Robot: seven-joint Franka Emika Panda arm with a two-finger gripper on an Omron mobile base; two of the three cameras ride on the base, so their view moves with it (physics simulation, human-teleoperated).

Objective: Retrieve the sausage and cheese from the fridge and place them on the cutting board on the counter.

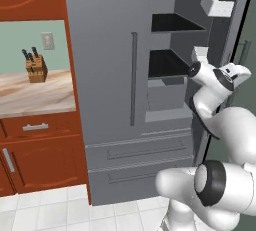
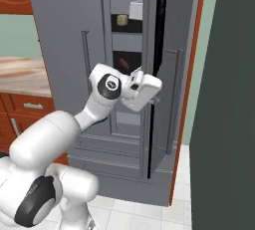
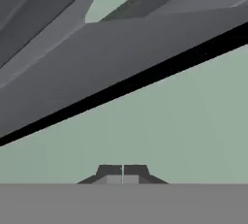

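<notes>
The grey fridge (image 1: 105,75) stands with its right door (image 2: 174,89) swung partly open, showing dark shelves (image 1: 167,62). In the right base view the dark red-brown sausage (image 2: 124,63) lies on the middle shelf, and the pale yellow-tan cheese (image 2: 120,20) sits on the shelf above. My gripper (image 2: 155,98) hangs at the open door's edge, below and to the right of the sausage. In the hand view its fingertips (image 3: 112,172) press together with nothing between them, so the gripper (image 3: 122,172) is shut. The cutting board is out of view.
The marbled counter (image 1: 35,95) lies left of the fridge, with a knife block (image 1: 36,67) on it and reddish-brown cabinets (image 1: 40,160) below. Pale door bins (image 1: 217,4) jut from the open door. A dark wall (image 2: 224,124) closes the right side.
</notes>
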